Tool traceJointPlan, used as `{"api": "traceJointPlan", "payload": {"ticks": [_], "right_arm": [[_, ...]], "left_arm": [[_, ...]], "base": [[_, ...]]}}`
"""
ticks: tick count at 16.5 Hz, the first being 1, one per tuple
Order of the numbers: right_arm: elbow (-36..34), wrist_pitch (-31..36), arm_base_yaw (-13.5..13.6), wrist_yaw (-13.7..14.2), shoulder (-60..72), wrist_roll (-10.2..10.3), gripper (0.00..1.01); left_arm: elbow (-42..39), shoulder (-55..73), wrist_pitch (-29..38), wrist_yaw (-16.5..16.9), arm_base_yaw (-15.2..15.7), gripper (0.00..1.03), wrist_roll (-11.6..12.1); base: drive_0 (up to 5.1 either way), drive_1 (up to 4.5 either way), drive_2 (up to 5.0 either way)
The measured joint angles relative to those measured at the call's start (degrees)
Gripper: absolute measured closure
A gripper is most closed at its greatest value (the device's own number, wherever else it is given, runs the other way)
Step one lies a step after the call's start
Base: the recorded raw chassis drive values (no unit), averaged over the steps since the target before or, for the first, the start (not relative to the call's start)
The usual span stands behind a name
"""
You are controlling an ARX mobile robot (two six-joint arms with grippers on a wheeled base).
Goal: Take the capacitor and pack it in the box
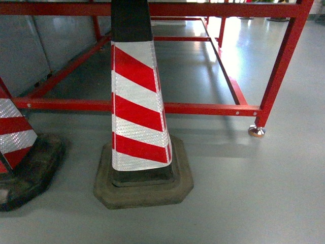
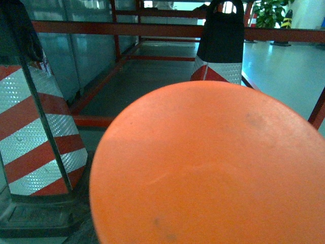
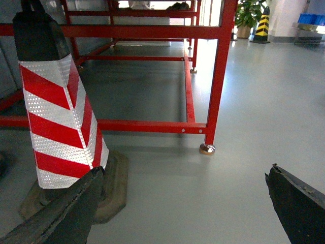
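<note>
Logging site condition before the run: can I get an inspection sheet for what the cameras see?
Surface: grey floor, bare, glossy.
Job's things: nothing seen; no box or capacitor in any view.
Clutter: two striped cones, one centre, one at left edge.
Grippers: right fingers spread apart, empty; left not in view, its camera mostly blocked by an orange disc.
Cables: nothing seen.
Surroundings: red frame on a metal foot; plant far off.

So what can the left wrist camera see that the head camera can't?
The left wrist view, not the head view, shows a big orange round thing filling the front, and a green plant far back. The head view, not the left wrist view, shows the frame's metal foot on the floor. Both show the red frame and red-and-white striped cones. No box or capacitor shows in either.
</note>
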Motion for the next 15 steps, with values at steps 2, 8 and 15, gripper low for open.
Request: {"api": "traceJointPlan", "payload": {"ticks": [2,8,15], "right_arm": [[0.0,0.0,0.0,0.0,0.0,0.0,0.03],[0.0,-0.1,0.0,0.0,0.0,0.0,0.03],[0.0,0.0,0.0,0.0,0.0,0.0,0.03]], "left_arm": [[0.0,0.0,0.0,0.0,0.0,0.59,0.0],[0.0,0.0,-0.1,0.0,0.0,0.59,0.1],[0.0,0.0,0.0,0.0,0.0,0.59,0.6]], "base": [[0.0,0.00,0.0],[0.0,0.00,0.0],[0.0,0.00,0.0]]}}
